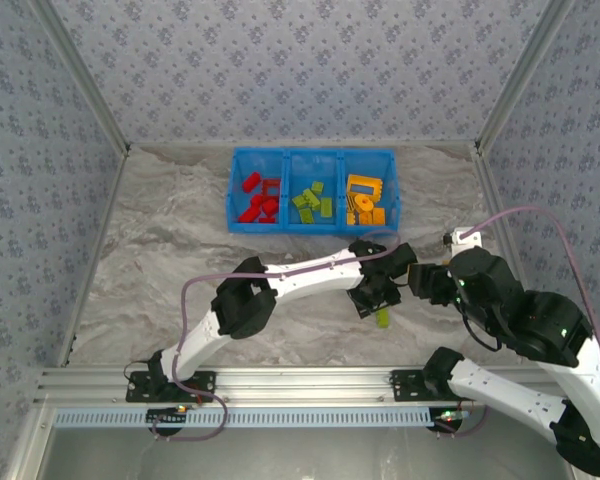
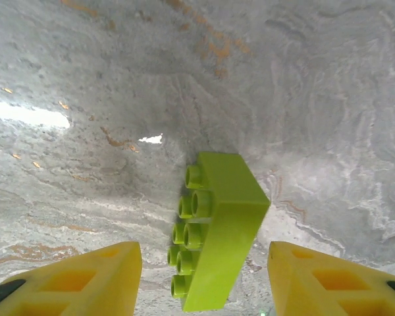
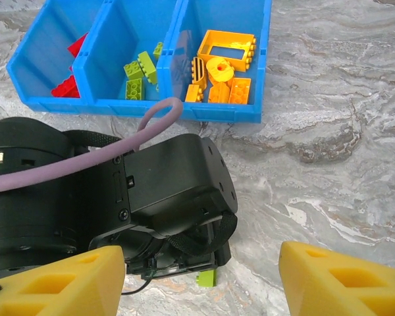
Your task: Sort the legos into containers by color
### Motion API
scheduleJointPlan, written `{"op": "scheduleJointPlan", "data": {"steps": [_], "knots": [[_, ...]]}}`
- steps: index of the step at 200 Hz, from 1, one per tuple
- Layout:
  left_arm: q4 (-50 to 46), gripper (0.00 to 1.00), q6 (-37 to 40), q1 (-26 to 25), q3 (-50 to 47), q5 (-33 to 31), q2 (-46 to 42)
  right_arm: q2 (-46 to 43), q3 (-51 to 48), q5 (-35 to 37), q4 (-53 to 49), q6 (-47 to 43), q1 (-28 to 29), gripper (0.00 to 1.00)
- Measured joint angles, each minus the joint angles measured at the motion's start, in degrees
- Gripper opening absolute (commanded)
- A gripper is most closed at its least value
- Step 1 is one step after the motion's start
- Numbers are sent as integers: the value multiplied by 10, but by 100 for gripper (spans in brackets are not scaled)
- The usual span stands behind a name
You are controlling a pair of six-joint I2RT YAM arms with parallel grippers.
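A lime green lego [image 2: 220,230] lies on its side on the marble table, studs facing left, between the spread yellow fingers [image 2: 85,280] of my open left gripper [image 2: 204,283]; neither finger touches it. From above, this brick [image 1: 383,319] peeks out just below the left gripper [image 1: 372,300]. The blue tray [image 1: 310,228] holds red legos [image 1: 260,197] in its left compartment, green ones [image 1: 310,203] in the middle and orange ones [image 1: 364,200] on the right. My right gripper [image 1: 425,282] is open and holds nothing, close beside the left wrist.
The left arm's black wrist [image 3: 118,191] and its purple cable [image 3: 85,164] stand right in front of the right gripper [image 3: 201,286]. The tray's front wall [image 3: 184,108] lies beyond them. Bare marble table [image 3: 329,151] stretches to the right.
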Motion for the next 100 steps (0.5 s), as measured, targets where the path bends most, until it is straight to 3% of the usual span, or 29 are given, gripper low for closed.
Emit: {"op": "scheduleJointPlan", "data": {"steps": [52, 100], "knots": [[-4, 59, 5, -1, 13, 5, 7, -5, -2, -4, 1, 0, 0, 66], [-3, 39, 16, -1, 46, 25, 45, -6, -9, -6, 2, 0, 0, 66]]}}
